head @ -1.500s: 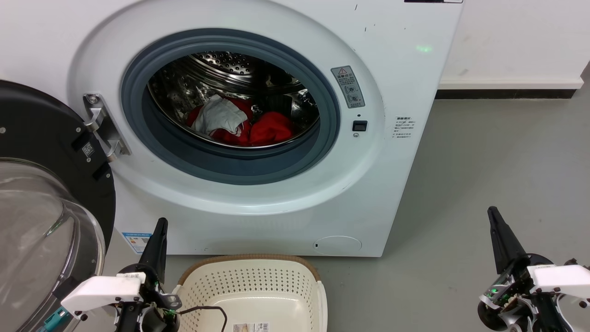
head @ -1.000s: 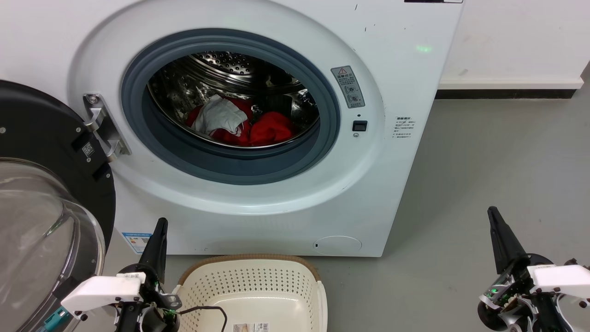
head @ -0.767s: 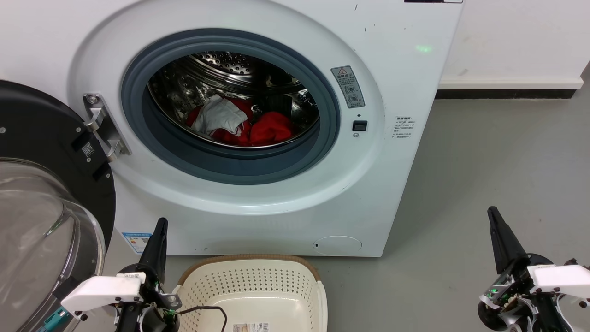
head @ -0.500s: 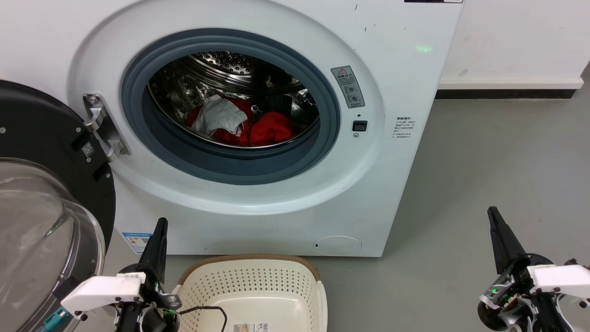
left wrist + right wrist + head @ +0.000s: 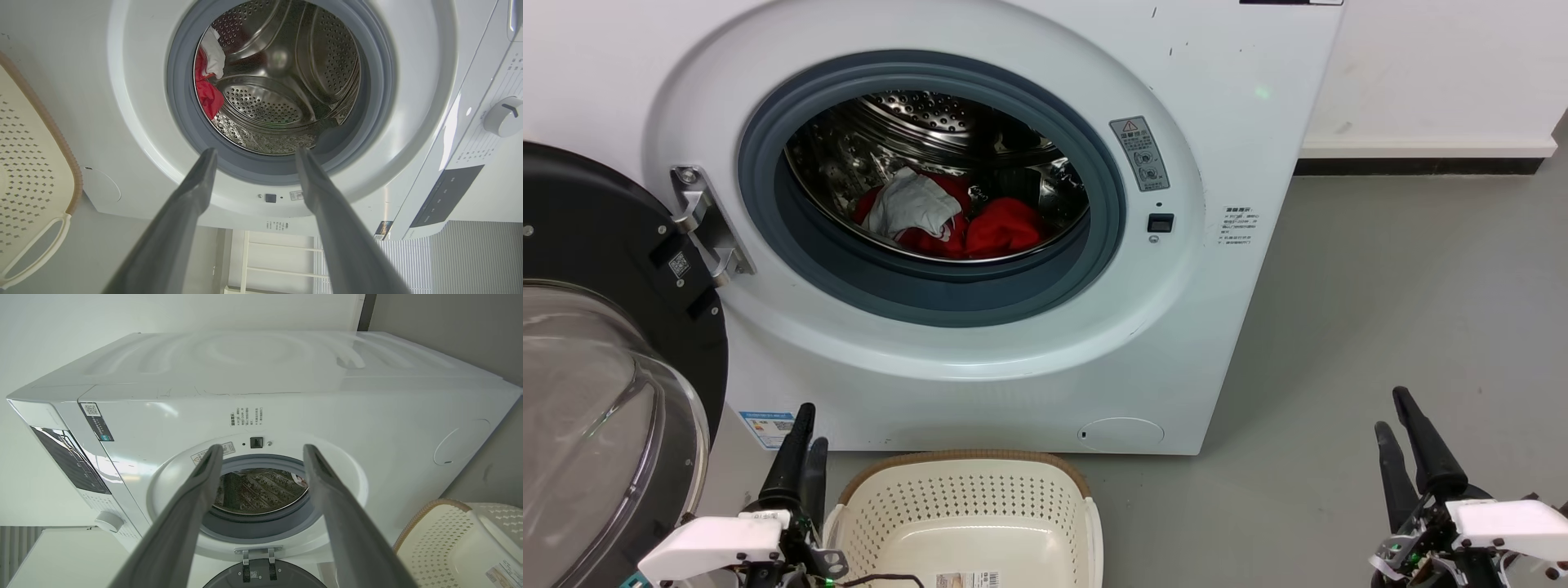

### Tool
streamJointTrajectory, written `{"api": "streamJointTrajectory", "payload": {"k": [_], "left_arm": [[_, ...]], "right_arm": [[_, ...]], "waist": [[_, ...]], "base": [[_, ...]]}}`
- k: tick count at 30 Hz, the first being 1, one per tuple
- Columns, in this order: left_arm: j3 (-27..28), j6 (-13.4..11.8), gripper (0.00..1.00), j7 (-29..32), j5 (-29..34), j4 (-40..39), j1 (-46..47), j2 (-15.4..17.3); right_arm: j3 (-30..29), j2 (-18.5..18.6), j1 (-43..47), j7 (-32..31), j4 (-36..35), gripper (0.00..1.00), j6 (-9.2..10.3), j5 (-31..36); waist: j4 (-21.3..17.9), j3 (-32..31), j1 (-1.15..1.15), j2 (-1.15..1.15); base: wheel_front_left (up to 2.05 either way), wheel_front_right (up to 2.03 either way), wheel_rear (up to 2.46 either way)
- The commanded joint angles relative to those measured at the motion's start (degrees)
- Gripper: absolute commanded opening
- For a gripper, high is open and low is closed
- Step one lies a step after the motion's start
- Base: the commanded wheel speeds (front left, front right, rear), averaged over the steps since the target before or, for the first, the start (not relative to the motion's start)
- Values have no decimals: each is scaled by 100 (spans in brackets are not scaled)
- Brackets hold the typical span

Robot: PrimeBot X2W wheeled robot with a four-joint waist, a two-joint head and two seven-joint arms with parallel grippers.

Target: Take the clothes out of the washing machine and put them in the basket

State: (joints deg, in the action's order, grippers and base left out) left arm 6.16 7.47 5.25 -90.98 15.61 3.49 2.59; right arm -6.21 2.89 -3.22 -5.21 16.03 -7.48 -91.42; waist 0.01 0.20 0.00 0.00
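Head view: sunk lower than half a second ago, left gripper (image 5: pixel 810 425) and right gripper (image 5: pixel 1390 410), fingers now spread, empty. Red-and-white clothes (image 5: pixel 964 227) heaped in the drum (image 5: pixel 907 110) of the washing machine (image 5: pixel 1225 122); basket (image 5: pixel 964 498) below, barcode label (image 5: pixel 968 580) inside. Warning sticker (image 5: pixel 1139 153) print too small. Left wrist view: jaws parted toward porthole (image 5: pixel 182 90). Right wrist view: likewise; QR sticker (image 5: pixel 92 409) unreadable.

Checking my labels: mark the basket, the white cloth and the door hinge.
basket (image 5: pixel 968 498), head view, perforated back wall.
white cloth (image 5: pixel 913 206), head view, its creased middle.
door hinge (image 5: pixel 709 222), head view, silver bracket.
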Motion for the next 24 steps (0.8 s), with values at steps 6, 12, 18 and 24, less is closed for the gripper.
{"api": "streamJointTrajectory", "payload": {"k": [6, 12, 18, 24], "left_arm": [[15, -59, 100, -214, 636, -344, 53, 16], [-79, -231, 100, -371, 1335, -603, 5, 18], [-204, -410, 100, -518, 2006, -815, -45, 19], [-331, -555, 100, -657, 2710, -963, -109, 21]], "right_arm": [[16, 5, -30, 209, -360, 100, 0, 737], [50, 6, 30, 366, -611, 100, 0, 1473], [169, 6, 92, 513, -872, 100, 0, 2367], [271, 7, 156, 652, -1074, 100, -1, 3163]], "waist": [[3, 10, 0, 0], [6, 21, 0, 0], [7, 31, 0, 0], [5, 36, 0, 0]], "base": [[0, 0, 0], [0, 0, 0], [0, 0, 0], [0, 0, 0]]}}
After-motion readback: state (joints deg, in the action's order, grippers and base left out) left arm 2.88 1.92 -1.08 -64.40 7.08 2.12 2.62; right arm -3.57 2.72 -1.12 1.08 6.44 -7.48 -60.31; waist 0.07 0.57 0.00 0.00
